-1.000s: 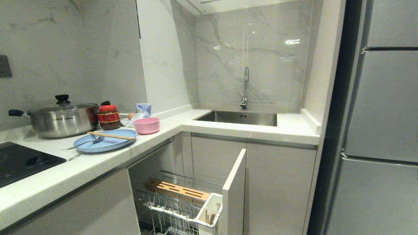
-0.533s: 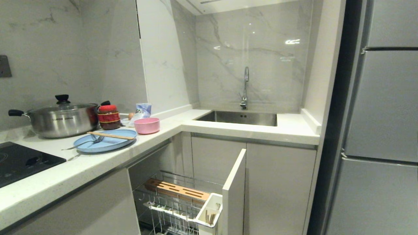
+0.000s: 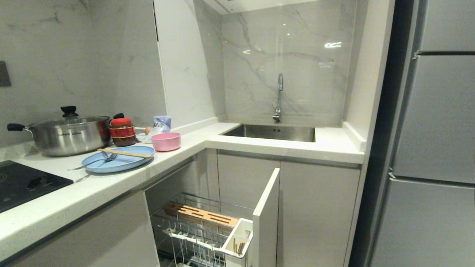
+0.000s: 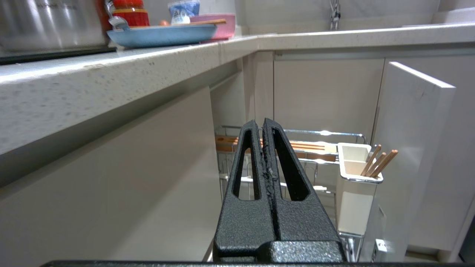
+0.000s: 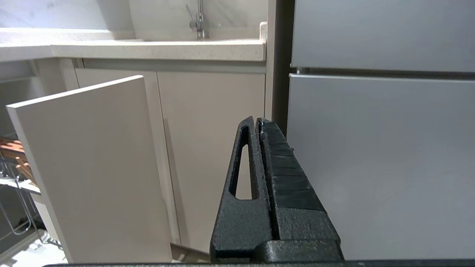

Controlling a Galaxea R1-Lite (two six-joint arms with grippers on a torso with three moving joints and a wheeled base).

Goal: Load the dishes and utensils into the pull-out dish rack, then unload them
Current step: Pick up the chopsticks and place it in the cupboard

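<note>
Dish rack (image 3: 202, 226) pulled out below counter edge (image 3: 111, 185); left gripper (image 4: 262, 122), right gripper (image 5: 257, 120) pressed closed (empty), low.

Soft light is coming from above and glinting off the marble wall (image 3: 293, 52). The open cabinet is lying in shadow. Picture edges are perhaps bending a little.

The pulled-out chrome wire dish rack (image 3: 196, 237) lies open from above; the white stone bench (image 3: 92, 189) overhangs its left, its light-grey front panel (image 3: 265, 218) walls its right.
</note>
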